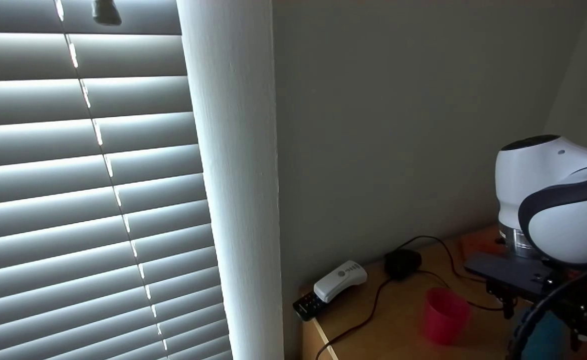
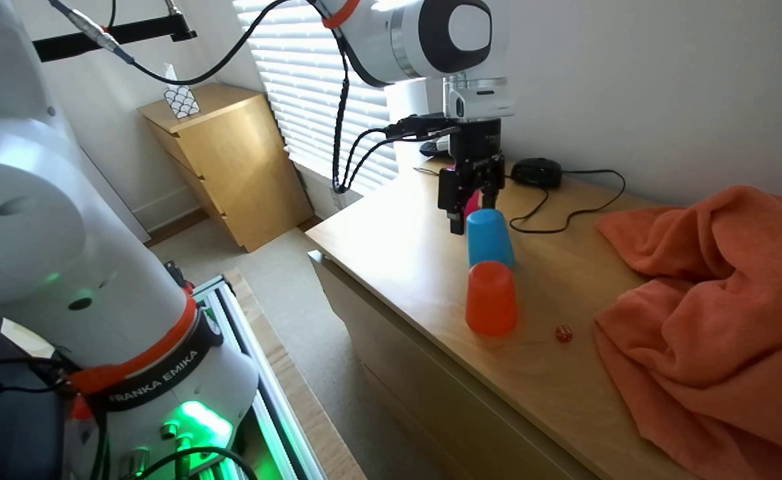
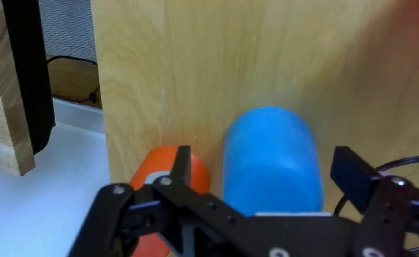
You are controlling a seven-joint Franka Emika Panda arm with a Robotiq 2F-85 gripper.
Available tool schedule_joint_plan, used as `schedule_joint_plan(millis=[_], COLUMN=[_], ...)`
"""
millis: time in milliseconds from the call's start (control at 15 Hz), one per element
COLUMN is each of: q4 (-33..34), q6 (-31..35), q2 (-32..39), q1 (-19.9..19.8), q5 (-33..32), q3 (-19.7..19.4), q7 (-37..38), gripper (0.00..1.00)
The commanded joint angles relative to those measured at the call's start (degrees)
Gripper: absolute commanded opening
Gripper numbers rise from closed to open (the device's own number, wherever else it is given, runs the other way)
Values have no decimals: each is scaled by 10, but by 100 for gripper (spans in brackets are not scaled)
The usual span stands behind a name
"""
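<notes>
Black two-fingered gripper (image 3: 263, 160): jaws parted, nothing held; a gap shows on both sides of the cup in the wrist view.
Smooth blue plastic-looking cup (image 3: 272, 153): mouth down on the pale wood tabletop (image 3: 195, 71), framed between the fingers (image 3: 354, 178), no contact visible. Whether the fingertips reach down beside its walls or hang above: cannot tell.
Orange-red plastic-looking cup (image 2: 491, 300): mouth down, just beside the blue one; a strip of wood shows between the two from the wrist. One finger crosses in front of it there.
Bright pink cup (image 1: 444, 317): on the same tabletop, near the gripper in an exterior view; blurred, which way up uncertain.
Small red die (image 2: 563, 333): on the wood, between the orange-red cup and a bunched orange cloth (image 2: 717, 300).
Rounded black device (image 2: 537, 173): near the wall, thin black cable trailing from it.
White plastic handset (image 1: 341, 281): lying partly over a black button remote (image 1: 309, 305) at the tabletop's corner.
Handling done, as judged: gripper lined up about the blue cup. Three cups separate, none nested, none raised.
Handling not done: no grip on the blue cup, no lift; it rests on the wood, free of the jaws.
</notes>
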Motion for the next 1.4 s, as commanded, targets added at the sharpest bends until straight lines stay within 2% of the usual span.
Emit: schedule_joint_plan(millis=[0,67,133,200,267,333,467,800,1067,1333], q4=[-11,-9,-8,-9,-10,-12,-17,-24,-25,-15], q6=[14,12,10,11,14,16,25,80,90,70], q2=[-1,3,6,5,3,-2,-13,-18,-13,-10], q1=[-15,-18,-19,-20,-22,-25,-38,-75,-111,-139], q5=[12,19,18,19,22,16,21,70,165,262], q3=[7,9,8,9,8,3,-3,-10,-10,-12], q7=[-11,-20,-18,-21,-25,-24,-39,-92,-189,-300], gripper=[100,75,75,66,89,90,99,100,100,100])
